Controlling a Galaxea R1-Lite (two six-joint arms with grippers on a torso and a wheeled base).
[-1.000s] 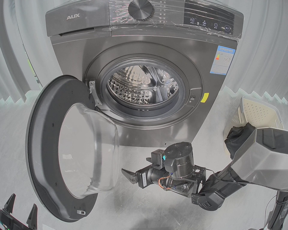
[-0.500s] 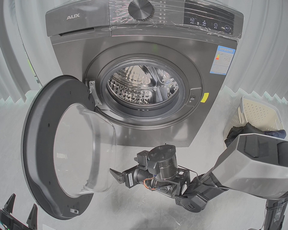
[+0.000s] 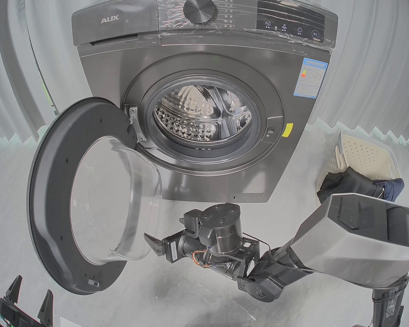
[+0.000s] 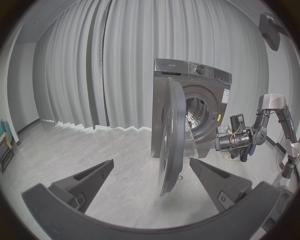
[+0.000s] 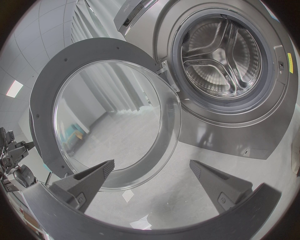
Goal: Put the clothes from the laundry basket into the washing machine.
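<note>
One washing machine door [image 3: 47,191], open leftward

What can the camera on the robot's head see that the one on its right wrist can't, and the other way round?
Head view: the round silver control knob up top, and the cream perforated laundry basket with dark clothes heaped at its rim, on the right; the wrist view catches at most a pale sliver there. Right wrist view: the tiled ceiling with a lit panel. Both: the grey front-loading washing machine, its round glass-windowed door swung open leftward, the empty-looking steel drum and the open right pincer.
</note>
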